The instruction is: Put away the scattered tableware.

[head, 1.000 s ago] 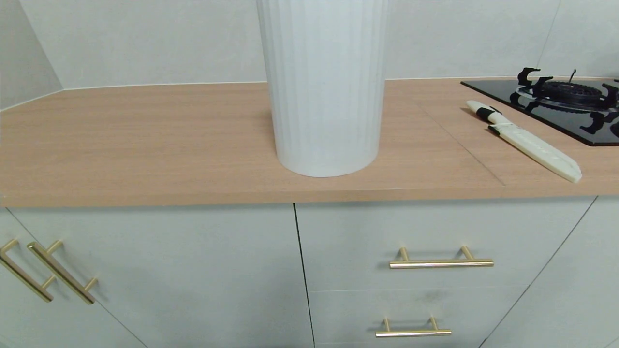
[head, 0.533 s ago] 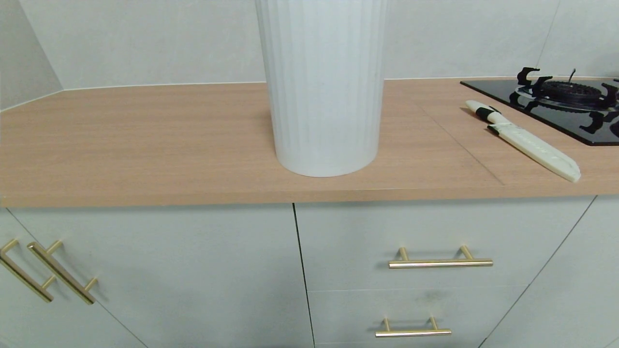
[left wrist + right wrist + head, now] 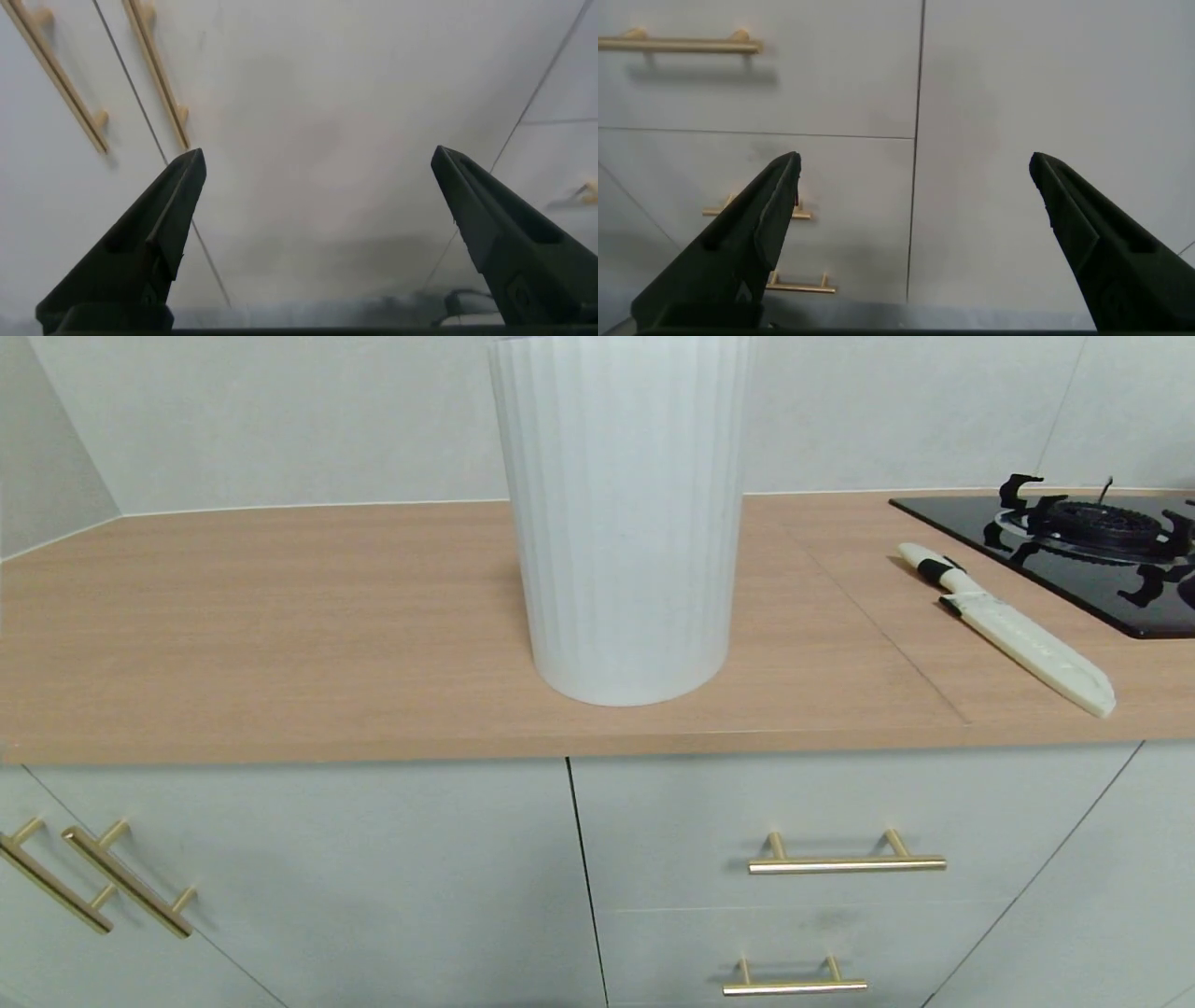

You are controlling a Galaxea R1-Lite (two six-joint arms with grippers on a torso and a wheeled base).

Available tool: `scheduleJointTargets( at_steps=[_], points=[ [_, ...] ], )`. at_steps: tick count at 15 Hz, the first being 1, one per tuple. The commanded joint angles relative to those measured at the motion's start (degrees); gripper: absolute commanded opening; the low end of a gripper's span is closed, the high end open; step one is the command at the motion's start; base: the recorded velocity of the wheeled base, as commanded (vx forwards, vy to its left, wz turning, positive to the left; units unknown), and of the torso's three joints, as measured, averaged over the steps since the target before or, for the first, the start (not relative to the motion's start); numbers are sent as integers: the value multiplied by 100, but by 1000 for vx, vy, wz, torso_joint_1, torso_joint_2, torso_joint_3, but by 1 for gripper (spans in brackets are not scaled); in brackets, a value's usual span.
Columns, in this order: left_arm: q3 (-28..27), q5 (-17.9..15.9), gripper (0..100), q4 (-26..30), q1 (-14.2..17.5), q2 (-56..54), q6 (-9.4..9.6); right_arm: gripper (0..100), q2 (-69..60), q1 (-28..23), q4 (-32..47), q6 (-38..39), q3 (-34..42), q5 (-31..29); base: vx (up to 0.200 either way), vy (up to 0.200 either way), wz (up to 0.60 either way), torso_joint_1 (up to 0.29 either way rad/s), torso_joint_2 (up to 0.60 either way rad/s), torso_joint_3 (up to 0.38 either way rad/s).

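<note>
The left gripper (image 3: 318,154) and right gripper (image 3: 915,159) face pale cabinet fronts (image 3: 308,93), dark tapered fingers spread wide, holding nothing. On the wood-grain countertop (image 3: 261,616), a tall white ribbed container (image 3: 624,523) stands mid-length near the front edge. Well right of it, the cream-bladed knife (image 3: 1013,633) lies flat, just beside the glossy black gas hob (image 3: 1074,551).
</note>
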Motion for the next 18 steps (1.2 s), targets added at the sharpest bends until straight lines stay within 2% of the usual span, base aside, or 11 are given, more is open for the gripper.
scheduleJointTargets(
  at_steps=[1, 18],
  points=[
    [0, 1, 100, -5, 1, 9, -3, 100, 7, 2, 0, -8, 0, 4, 0, 0, 0, 183, -496, -300],
    [0, 1, 100, -5, 1, 9, -3, 100, 7, 2, 0, 1, 0, -5, 0, 0, 0, 195, -491, -286]
  ],
)
